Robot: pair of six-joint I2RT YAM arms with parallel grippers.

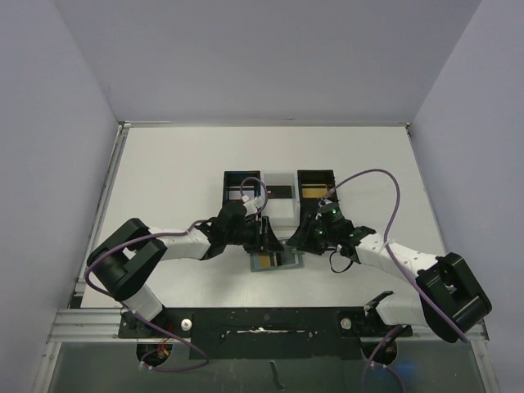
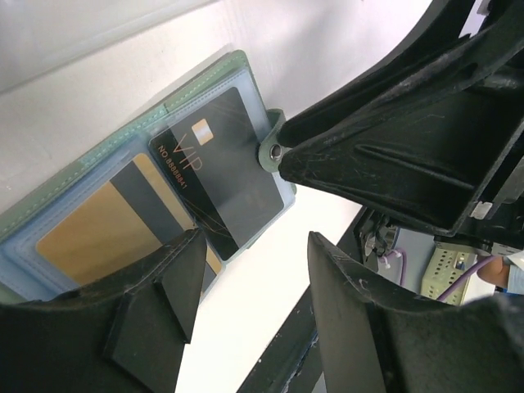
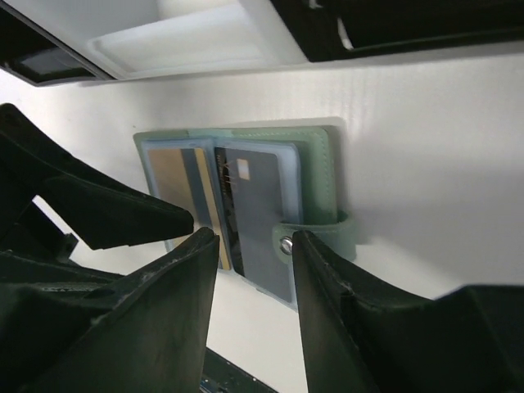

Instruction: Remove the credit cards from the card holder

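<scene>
Lettering on black card (image 2: pixel 233 176) legible left wrist only; overhead, card holder (image 1: pixel 276 262) tiny.

One flat teal-green bifold card holder (image 1: pixel 276 260) lies open on the surface, showing two pale blue plastic pockets (image 3: pixel 288 176). Two thin cards sit in it: one gold-orange card (image 2: pixel 90 237) and one black card (image 2: pixel 225 172). On the far side are two black square boxes, the left black box (image 1: pixel 242 172) and the right black box (image 1: pixel 316 172), and one white tray (image 1: pixel 280 211) between them.

Left gripper (image 1: pixel 265 237), right gripper (image 1: pixel 296 241) over card holder (image 1: pixel 277 261)
</scene>
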